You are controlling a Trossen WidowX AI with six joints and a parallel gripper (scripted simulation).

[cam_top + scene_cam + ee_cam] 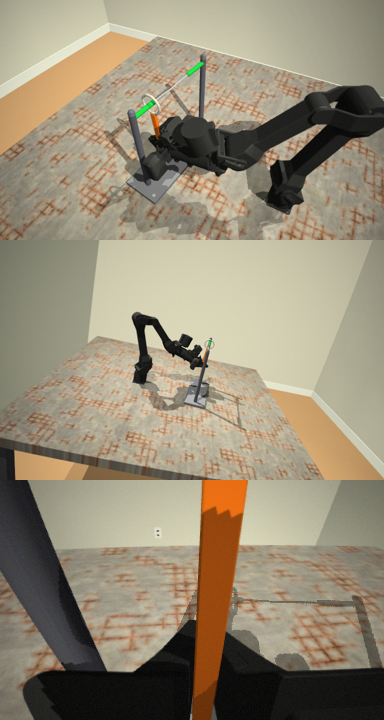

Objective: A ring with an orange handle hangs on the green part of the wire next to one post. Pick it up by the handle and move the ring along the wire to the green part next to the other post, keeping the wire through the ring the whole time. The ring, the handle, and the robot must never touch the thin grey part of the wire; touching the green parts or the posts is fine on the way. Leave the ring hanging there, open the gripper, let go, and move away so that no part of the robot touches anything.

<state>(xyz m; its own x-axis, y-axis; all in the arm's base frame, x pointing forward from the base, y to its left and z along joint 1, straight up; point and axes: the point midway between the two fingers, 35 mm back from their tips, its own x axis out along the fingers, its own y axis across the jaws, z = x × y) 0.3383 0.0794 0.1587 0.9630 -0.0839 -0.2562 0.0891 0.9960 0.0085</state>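
The fingers (151,138) (207,365) are clamped on the flat orange handle (154,124) (205,355) (220,570), low down. The round off-white ring (159,108) (213,345) is held around the wire at the inner end of the thick green sleeve (143,110) beside the nearer dark grey post (137,138) (200,377) (40,575). In the top view that post's tip lies towards 8 o'clock from the ring; the thin grey wire (176,82) runs off towards 2 o'clock, to the other green sleeve (195,69) (209,342).

The crossing is judged nearly finished, with the nearer sleeve as its likely end. A short, slow slide towards 8 o'clock is called for, until the whole ring is well over green, with the grip kept firm and the handle's tilt unchanged. Any twist could swing the rim back onto grey. The ring should then be lowered until its weight is borne by the sleeve, and only afterwards should the fingers be opened and backed straight off the handle, clear of the post at their side.
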